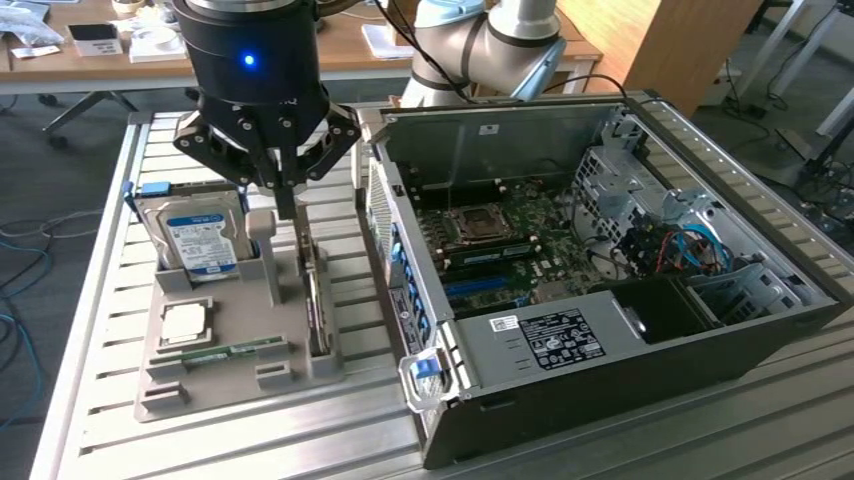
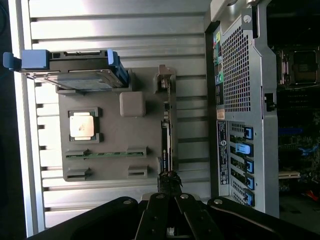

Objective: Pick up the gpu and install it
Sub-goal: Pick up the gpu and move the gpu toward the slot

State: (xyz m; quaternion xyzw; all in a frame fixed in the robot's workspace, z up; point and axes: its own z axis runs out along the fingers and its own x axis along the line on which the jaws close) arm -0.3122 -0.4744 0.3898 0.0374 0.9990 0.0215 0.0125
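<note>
The gpu (image 1: 315,300) is a thin black card standing on edge in a slot along one side of the grey holder tray (image 1: 234,340). From the wrist it is seen edge-on as a dark strip (image 2: 166,145). My gripper (image 1: 284,205) hangs above the tray with its fingers pressed together, shut. In the wrist view the gripper (image 2: 170,181) lines up with one end of the card. I see nothing lifted between the fingers, and the card rests in its slot.
The tray also holds a silver hard drive (image 1: 200,240) in a blue bracket, a square processor chip (image 1: 183,322) and a green memory stick (image 1: 230,352). An open computer case (image 1: 587,270) with its motherboard exposed lies at the exterior view's right, close to the tray.
</note>
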